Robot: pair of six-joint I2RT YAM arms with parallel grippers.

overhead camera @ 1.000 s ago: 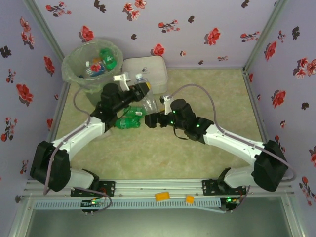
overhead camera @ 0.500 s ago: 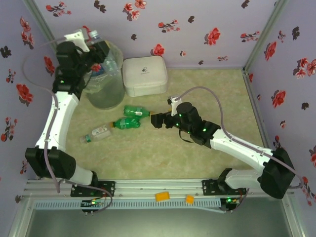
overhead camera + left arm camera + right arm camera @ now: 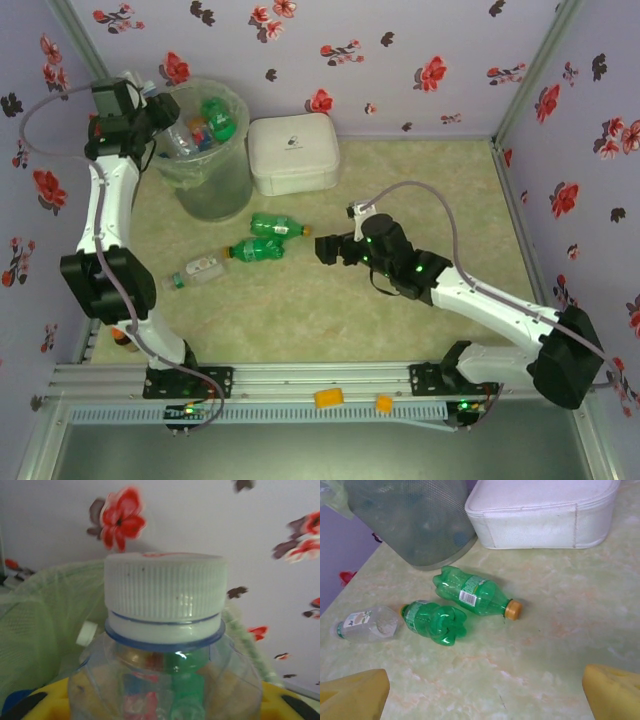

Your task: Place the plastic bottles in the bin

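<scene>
On the green desk (image 3: 330, 320) three bottles (image 3: 475, 596) are lying; your left jaws are clenching a white-capped bottle (image 3: 165, 610) by the bin (image 3: 215, 190), right jaws hanging released.

From my console I count three bottles lying on the surface (image 3: 450, 190) — two green, namely the orange-capped green bottle (image 3: 277, 225) and the crumpled green bottle (image 3: 255, 250), plus one clear bottle (image 3: 200, 270). A fourth, the white-capped bottle (image 3: 165, 605), sits between the left jaws. There is one bin (image 3: 215, 195), holding several more bottles too jumbled for me to number, and one white box (image 3: 292, 152).
</scene>
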